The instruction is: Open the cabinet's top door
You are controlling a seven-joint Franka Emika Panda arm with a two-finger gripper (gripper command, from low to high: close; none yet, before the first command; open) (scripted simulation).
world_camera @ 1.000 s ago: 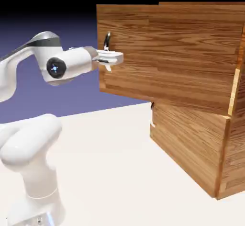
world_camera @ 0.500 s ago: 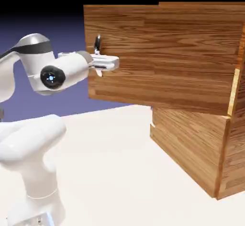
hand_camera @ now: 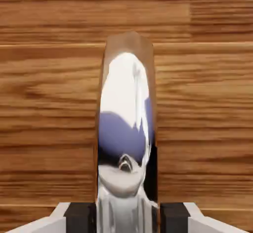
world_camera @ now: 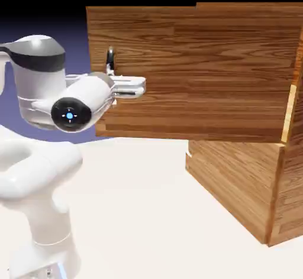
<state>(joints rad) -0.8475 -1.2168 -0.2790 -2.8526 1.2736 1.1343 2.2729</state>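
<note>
In the exterior view, the top door (world_camera: 201,74) stands swung well out from the cabinet (world_camera: 237,183), its free edge reaching toward the exterior view's left, so the opening looks largely done; whether it counts as fully open, I cannot tell, and what may be left is a little more swing, then letting go. The curved handle (world_camera: 110,61) sits near that free edge, with the gripper at it. The lower panel's own handle is hardly visible under the door. The cabinet stands on a pale worktop (world_camera: 148,213), and the arm (world_camera: 44,88) is close beside the door's free edge, so further swing may call for the arm to move back with it

In the hand view, the gripper (hand_camera: 127,222) is closed on the shiny handle, one dark fingertip on each side, with the door's wood grain behind; nothing shows in the way there
</note>
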